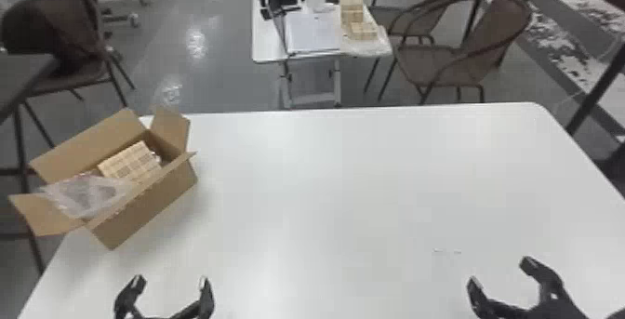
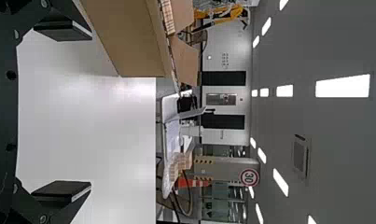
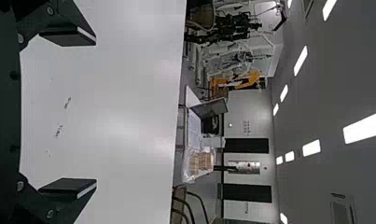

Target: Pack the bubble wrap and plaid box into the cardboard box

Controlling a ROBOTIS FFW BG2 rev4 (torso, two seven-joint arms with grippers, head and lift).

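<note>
The plaid box [image 1: 130, 162] and bubble wrap [image 1: 88, 193] lie in the open cardboard box [image 1: 145, 207] by the left edge of the desk [image 1: 325, 178]. The left tool [image 1: 169, 279] and right tool [image 1: 501, 270] are released and empty near its near edge. Packing looks essentially done; any tuck should press the wrap gently straight down, without nudging the carton outward.
</note>
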